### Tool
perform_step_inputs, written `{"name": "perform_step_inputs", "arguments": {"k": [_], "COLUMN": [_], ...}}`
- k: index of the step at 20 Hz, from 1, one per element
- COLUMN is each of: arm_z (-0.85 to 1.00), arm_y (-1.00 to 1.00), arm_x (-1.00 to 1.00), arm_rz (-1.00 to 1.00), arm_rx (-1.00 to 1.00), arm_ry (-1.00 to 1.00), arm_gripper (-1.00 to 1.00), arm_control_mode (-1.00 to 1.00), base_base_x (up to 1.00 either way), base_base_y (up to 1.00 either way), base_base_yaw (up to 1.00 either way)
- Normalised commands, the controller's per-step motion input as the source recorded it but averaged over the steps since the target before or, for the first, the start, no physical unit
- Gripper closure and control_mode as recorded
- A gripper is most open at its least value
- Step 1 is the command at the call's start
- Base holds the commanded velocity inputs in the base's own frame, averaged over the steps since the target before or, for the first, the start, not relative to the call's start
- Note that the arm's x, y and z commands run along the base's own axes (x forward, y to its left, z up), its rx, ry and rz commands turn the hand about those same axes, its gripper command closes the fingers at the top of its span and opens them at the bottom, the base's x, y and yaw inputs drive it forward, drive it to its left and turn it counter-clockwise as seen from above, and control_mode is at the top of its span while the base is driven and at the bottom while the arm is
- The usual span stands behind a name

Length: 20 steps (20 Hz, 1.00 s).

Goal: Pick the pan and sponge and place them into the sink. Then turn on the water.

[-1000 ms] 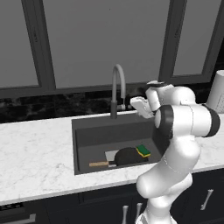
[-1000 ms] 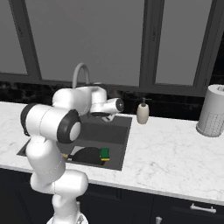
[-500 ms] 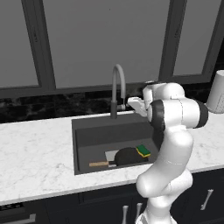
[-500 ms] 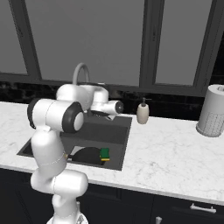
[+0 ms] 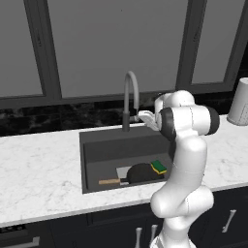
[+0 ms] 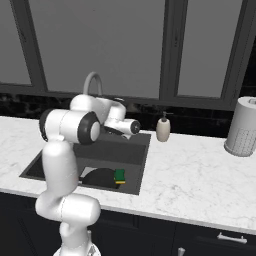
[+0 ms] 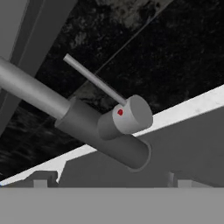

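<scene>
The black pan lies in the dark sink, its wooden handle pointing left. The green-and-yellow sponge rests against the pan's right edge. From the right side the pan and sponge sit at the front of the sink. My gripper hovers by the base of the arched faucet. In the hand view my gripper is open, fingertips wide apart just short of the faucet's valve knob and thin lever. The water is out of view.
A beige soap dispenser stands on the marble counter right of the sink. A paper towel roll is at the far right. Dark backsplash and windows rise behind the faucet.
The arm has swung back and upright. The hand has drawn a little closer to the faucet base. Pan and sponge have not moved.
</scene>
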Motion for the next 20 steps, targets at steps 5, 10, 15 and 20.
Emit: {"name": "perform_step_inputs", "arguments": {"k": [5,10,15,20], "arm_z": [0.00,-0.05,-0.05,-0.02], "arm_y": [0.00,0.01,0.01,0.00], "arm_x": [0.25,0.28,0.31,0.35], "arm_rz": [0.00,0.00,0.00,0.00], "arm_rx": [0.04,0.01,0.00,0.00], "arm_ry": [0.00,0.00,0.00,0.00], "arm_gripper": [-1.00,-1.00,-1.00,-1.00], "arm_control_mode": [-1.00,-1.00,-1.00,-1.00], "base_base_x": [0.00,0.00,0.00,0.00], "base_base_y": [0.00,0.00,0.00,0.00], "base_base_yaw": [0.00,0.00,0.00,0.00]}}
